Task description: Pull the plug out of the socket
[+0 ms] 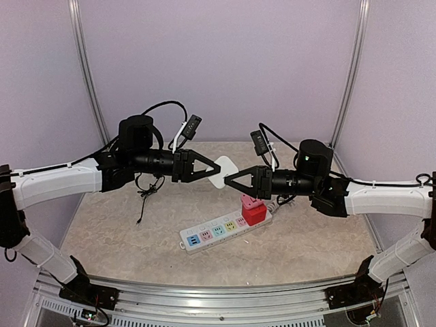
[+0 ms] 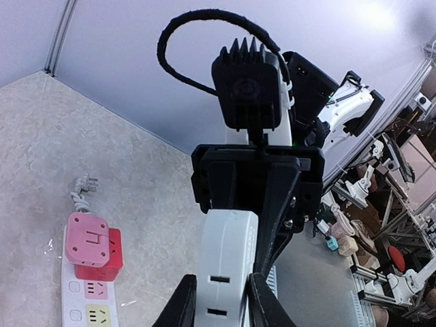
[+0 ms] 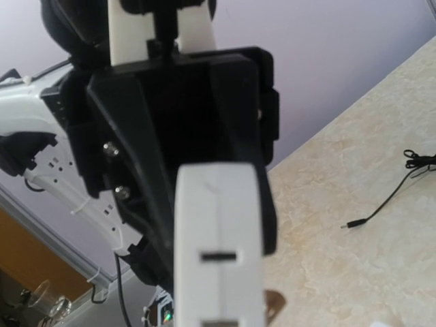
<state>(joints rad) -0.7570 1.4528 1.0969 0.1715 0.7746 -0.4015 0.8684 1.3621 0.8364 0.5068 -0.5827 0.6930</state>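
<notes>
the left gripper (image 1: 213,167) is reaching in from the left, well above the table, and it's opening around a flat white piece (image 1: 225,165). in its own wrist view the two black fingers (image 2: 182,306) stand slightly open on either side of that piece (image 2: 225,266). the right gripper (image 1: 230,178) comes at it from the other side, its fingers narrowing to a point on the opposite edge of the same piece. it looks closed on it, though its fingertips are out of sight in its own camera. there you only see the white piece (image 3: 218,252) running up into the black body of the left gripper (image 3: 184,102). so the two arms meet nose to nose over the middle, sharing that one piece between them.

below them and a little to the right, the plug (image 1: 253,212), a red block with a pink cube on top, is seated in the pink end of the power strip (image 1: 218,231). neither gripper is touching it. the strip lies flat and slanted on the marbled table (image 1: 327,238), with its blue end nearer the arm bases. its white cord (image 2: 82,189) is bunched just past the plug end. a thin black cable (image 1: 142,201) lies loose on the table under the left arm.
</notes>
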